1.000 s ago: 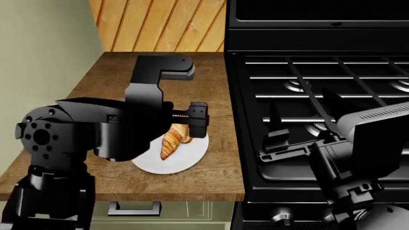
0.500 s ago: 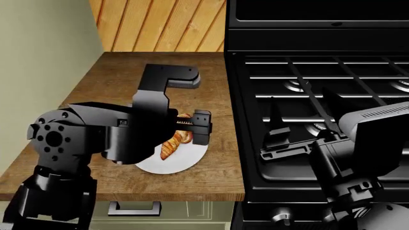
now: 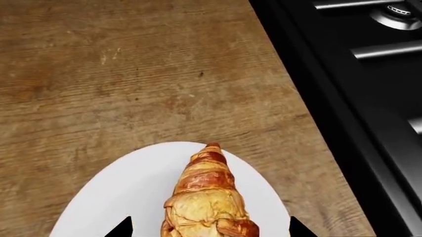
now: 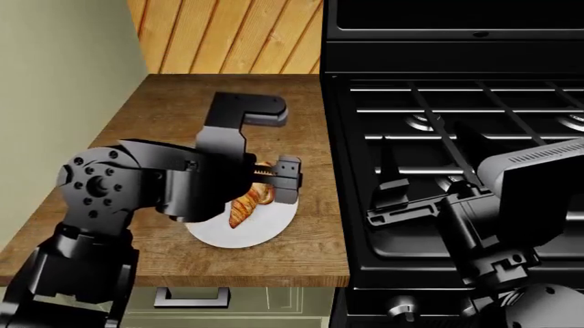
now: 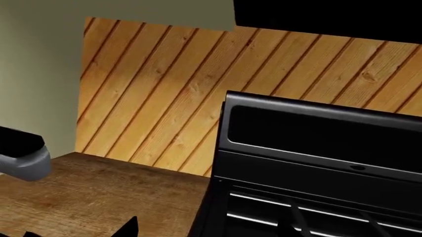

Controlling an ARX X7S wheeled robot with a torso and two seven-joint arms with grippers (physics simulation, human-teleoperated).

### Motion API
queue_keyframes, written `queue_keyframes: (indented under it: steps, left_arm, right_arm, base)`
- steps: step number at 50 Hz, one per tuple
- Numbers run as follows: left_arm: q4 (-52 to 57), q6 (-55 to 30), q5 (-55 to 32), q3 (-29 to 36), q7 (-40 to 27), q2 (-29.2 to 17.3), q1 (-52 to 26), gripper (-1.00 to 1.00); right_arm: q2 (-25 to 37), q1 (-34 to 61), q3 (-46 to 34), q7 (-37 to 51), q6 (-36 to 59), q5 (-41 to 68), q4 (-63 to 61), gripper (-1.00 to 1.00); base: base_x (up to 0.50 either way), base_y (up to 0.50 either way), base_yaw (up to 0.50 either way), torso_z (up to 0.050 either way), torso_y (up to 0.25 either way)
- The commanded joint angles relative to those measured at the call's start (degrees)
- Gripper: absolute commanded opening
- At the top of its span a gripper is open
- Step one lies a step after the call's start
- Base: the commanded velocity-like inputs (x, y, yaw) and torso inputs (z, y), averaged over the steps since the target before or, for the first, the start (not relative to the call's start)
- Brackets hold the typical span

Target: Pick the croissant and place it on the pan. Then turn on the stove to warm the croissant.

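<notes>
The croissant (image 3: 207, 197) (image 4: 245, 208) lies on a round white plate (image 3: 125, 197) (image 4: 228, 236) on the wooden counter, just left of the stove (image 4: 456, 102) (image 3: 369, 74) (image 5: 316, 138). My left gripper (image 3: 209, 228) (image 4: 273, 183) is open and low over the plate. Its fingertips stand either side of the croissant's near end without touching it. My right gripper (image 4: 429, 158) is open over the front of the stove's grates, pointing at the back wall. Two right fingertips show in the right wrist view. I cannot make out the pan on the black stove top.
A silver-capped knob (image 4: 401, 309) shows at the stove's front edge. The wooden counter (image 4: 164, 116) ends at a green wall on the left and a plank wall (image 5: 165, 98) behind. My left arm hides much of the plate.
My left arm has shifted right and lower, so the gripper now sits closer around the croissant and covers less of it. The right arm has barely moved.
</notes>
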Motion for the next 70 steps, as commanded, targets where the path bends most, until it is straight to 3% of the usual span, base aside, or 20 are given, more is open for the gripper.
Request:
queue_keyframes:
  steps: [1,22,70]
  left_arm:
    - [-1.7,0.5,1.6,1.9,2.6,-0.2,-0.5,1.0]
    - [-4.2,2.1,4.5,4.7,7.0,-0.5,-1.5,1.0]
    - [-5.4,4.4,5.4,7.8,9.6,-1.4,-0.7,1.0]
  right_arm:
    - [0.3,0.6,-0.2,0.5,0.3,0.8,0.0,1.0]
    - [0.8,1.4,-0.7,1.2,0.5,1.7,0.4,1.0]
    - [1.4,1.5,-3.0,1.7,-1.6,1.0,1.9,1.0]
  base:
    - [0.0,0.0,0.0,0.0,0.0]
    - [0.0,0.0,0.0,0.0,0.0]
    - [0.0,0.0,0.0,0.0,0.0]
